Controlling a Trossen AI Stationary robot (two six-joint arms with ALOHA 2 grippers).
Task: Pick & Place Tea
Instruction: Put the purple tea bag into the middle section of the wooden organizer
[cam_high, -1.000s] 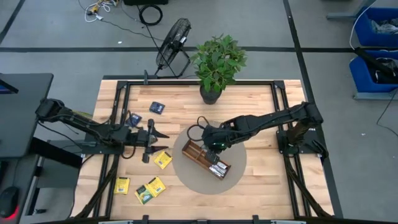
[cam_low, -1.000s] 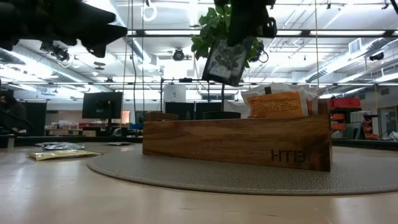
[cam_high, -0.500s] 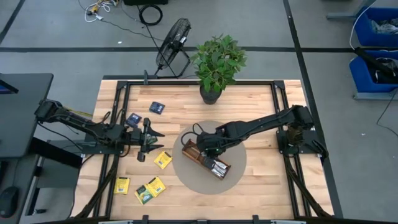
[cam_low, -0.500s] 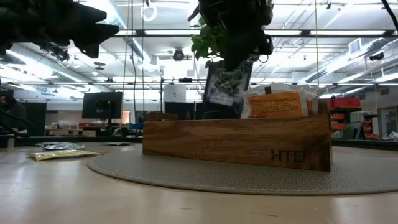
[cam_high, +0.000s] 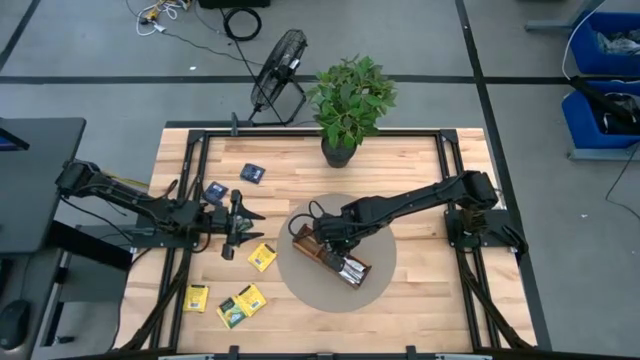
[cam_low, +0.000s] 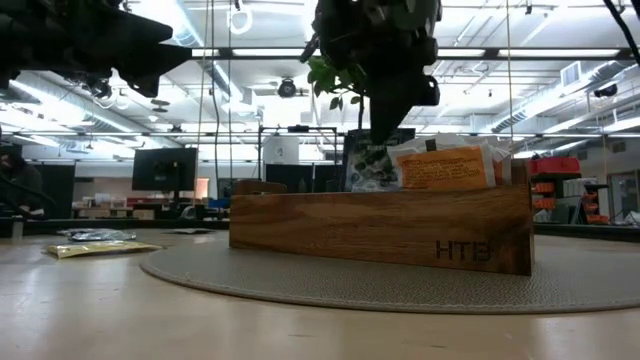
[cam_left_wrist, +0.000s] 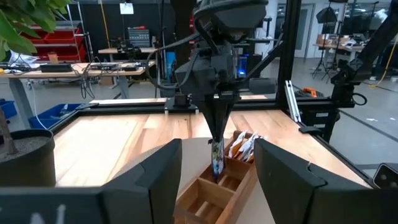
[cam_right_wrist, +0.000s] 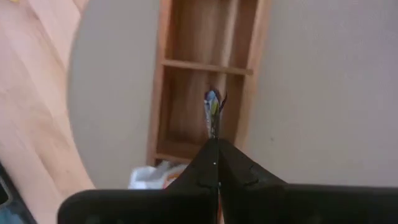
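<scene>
A light wooden table (cam_high: 420, 160) is seen from above, bearing a round grey mat (cam_high: 385, 265) near its middle. On the mat a long wooden divided tray (cam_high: 305, 243) lies at an angle, with several sachets (cam_low: 445, 167) already stood in one end. The right gripper (cam_high: 328, 236) is lowered over the tray, its fingers clenched on a dark tea sachet (cam_left_wrist: 216, 163) held upright and dipped into a middle compartment. The left gripper (cam_high: 243, 223) is held released over bare wood at the left. Yellow sachets (cam_high: 262, 257) and navy sachets (cam_high: 253, 173) are scattered nearby.
</scene>
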